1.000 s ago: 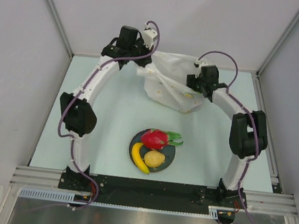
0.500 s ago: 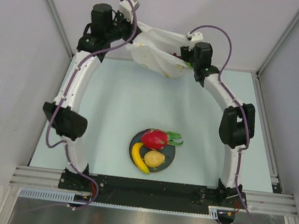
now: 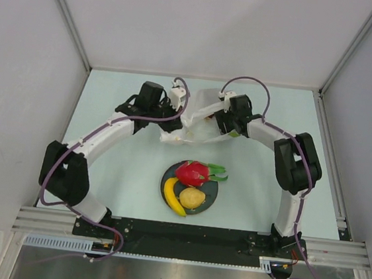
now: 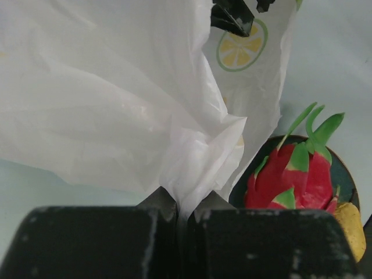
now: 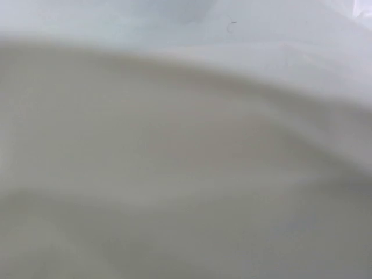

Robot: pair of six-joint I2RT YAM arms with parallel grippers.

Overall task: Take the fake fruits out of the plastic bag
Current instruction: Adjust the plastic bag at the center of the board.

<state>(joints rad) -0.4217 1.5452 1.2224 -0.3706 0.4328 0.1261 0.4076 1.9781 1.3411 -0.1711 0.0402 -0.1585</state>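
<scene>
**Both arms down, bag bunched behind the plate**

Both arms have swung down and inward since half a second ago, when they held the plastic bag stretched high near the back wall. It now sits crumpled between the two wrists, low over the middle of the surface and just behind the plate.

The left gripper is pressed together on a gathered fold of the bag. In the left wrist view the thin white film rises out of the pinch between the two dark fingers and fans out across most of that view. A lemon-slice mark shows on the bag's far panel.

The right gripper meets the bag from the other side. From above its fingertips are lost in the plastic, and the right wrist view is filled with blurred whitish film, but the gripper is spread, not pinching.

Three fake fruits lie on the dark round plate, near the arm bases and clear of the bag:
- the dragon fruit is at the back, its green tips pointing right
- the banana is at the front left
- the round yellow fruit is just beside the banana, at the front

The plate and these fruits have not shifted over the last second.
</scene>
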